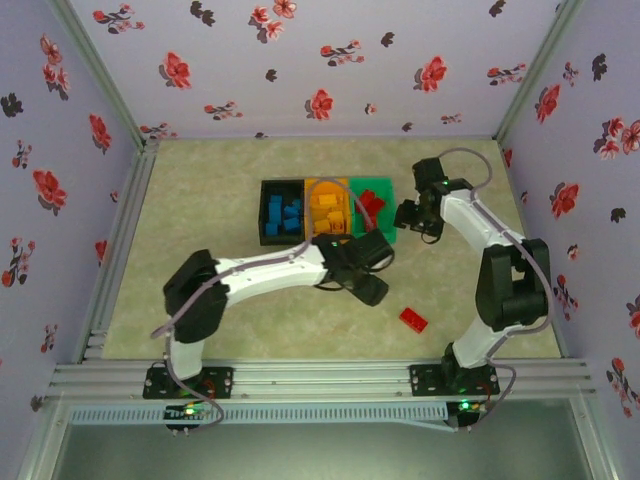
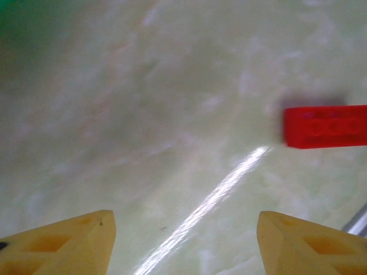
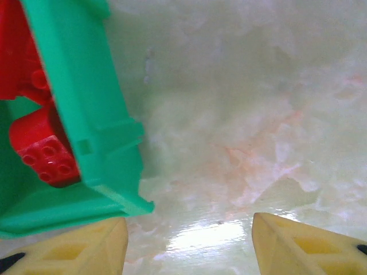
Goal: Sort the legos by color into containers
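Observation:
Three joined bins stand mid-table: the black bin (image 1: 268,190) holds blue legos (image 1: 283,212), the orange bin (image 1: 327,184) holds orange-yellow legos (image 1: 330,207), and the green bin (image 1: 378,184) (image 3: 80,109) holds red legos (image 1: 372,204) (image 3: 45,156). One red lego (image 1: 413,319) (image 2: 325,126) lies flat on the table, in front and to the right of the bins. My left gripper (image 1: 368,278) (image 2: 184,220) hovers open over bare table, with the red lego ahead to its right. My right gripper (image 1: 408,216) (image 3: 189,220) is open and empty beside the green bin's right wall.
The beige mat (image 1: 200,200) is fenced by an aluminium rail (image 1: 120,240) on the left and another along the near edge (image 1: 320,375). Floral walls close in the back and sides. Open mat lies left of the bins and behind them.

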Robot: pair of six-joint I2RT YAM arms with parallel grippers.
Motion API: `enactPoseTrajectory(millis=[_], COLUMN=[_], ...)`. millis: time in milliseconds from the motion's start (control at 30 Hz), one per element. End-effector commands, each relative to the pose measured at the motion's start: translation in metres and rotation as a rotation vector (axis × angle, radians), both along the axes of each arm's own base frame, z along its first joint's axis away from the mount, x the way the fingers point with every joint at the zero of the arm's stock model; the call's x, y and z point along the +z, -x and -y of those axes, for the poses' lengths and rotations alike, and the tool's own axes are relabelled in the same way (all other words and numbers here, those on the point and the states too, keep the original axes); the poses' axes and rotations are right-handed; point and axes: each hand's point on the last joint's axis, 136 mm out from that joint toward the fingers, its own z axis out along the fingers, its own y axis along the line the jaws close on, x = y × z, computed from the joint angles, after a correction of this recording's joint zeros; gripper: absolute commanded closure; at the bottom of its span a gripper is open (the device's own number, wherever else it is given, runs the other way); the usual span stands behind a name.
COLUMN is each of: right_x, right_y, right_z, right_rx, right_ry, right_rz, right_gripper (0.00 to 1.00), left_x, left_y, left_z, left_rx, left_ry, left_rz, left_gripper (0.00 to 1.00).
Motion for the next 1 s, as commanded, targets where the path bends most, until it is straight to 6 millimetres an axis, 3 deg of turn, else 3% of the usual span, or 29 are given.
enactPoseTrajectory(millis=[0, 200, 367, 967], right_x=[0.018, 0.021, 0.024, 0.027], right_y=[-0.002, 0.002, 0.003, 0.003], right_z=[0.006, 0.020, 0.025, 0.024], right_rx=[-0.040, -0.066, -0.076, -0.060], right_ry=[-0.058, -0.061, -0.072, -0.076], right_rz=[0.061, 0.063, 0.072, 0.077], right_gripper=[0.38, 0.33, 0.30, 0.26], left_x=[-0.017, -0.030, -0.037, -0.056], left_y=[0.031, 0.056, 0.069, 0.063], left_z=[0.015, 0.052, 0.063, 0.093], left_rx=[-0.109, -0.198, -0.210, -0.068], left_ry=[-0.079, -0.111, -0.156, -0.130], left_rz=[-0.079, -0.130, -0.166, -0.205], left_gripper=[0.32, 0.30, 0.25, 0.07])
